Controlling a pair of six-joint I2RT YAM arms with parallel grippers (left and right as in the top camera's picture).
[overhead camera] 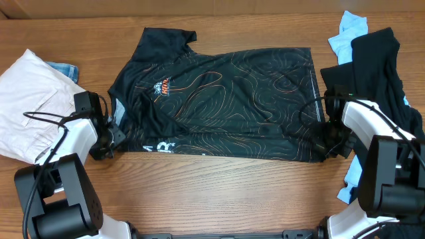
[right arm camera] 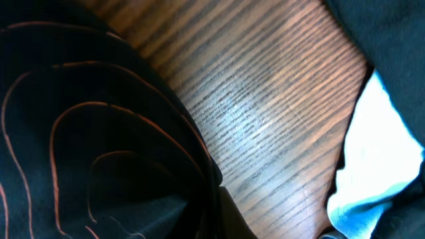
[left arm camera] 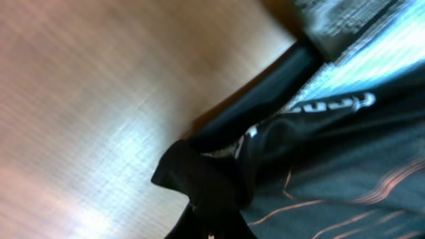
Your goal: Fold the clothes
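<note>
The left claw (overhead camera: 108, 142) was seen closed on the near left corner of the shirt (overhead camera: 226, 99), with a bunched point of black cloth gathered between its fingers in the left wrist view. The right claw (overhead camera: 329, 143) was likewise closed, pinched on the shirt's near right corner, where cloth lined with thin orange curves was gathered toward the bottom edge of the right wrist view. The shirt was laid flat across the middle of the table (overhead camera: 219, 192), collar end to the left, an orange logo shown on its chest. White lettering at the near hem was cut off by a fold and could not be read. From overhead, the fingertips of both claws were hidden by the wrists above them and by the dark cloth. The left wrist view was blurred, so the fingers themselves could hardly be made out. A white garment (overhead camera: 30, 99) was cut off by the left edge, with a scrap of denim (overhead camera: 64, 68) partly hidden behind it. At the right, a black garment (overhead camera: 375, 63) was heaped over a light blue one (overhead camera: 350, 30), both partly covered by the right arm.
</note>
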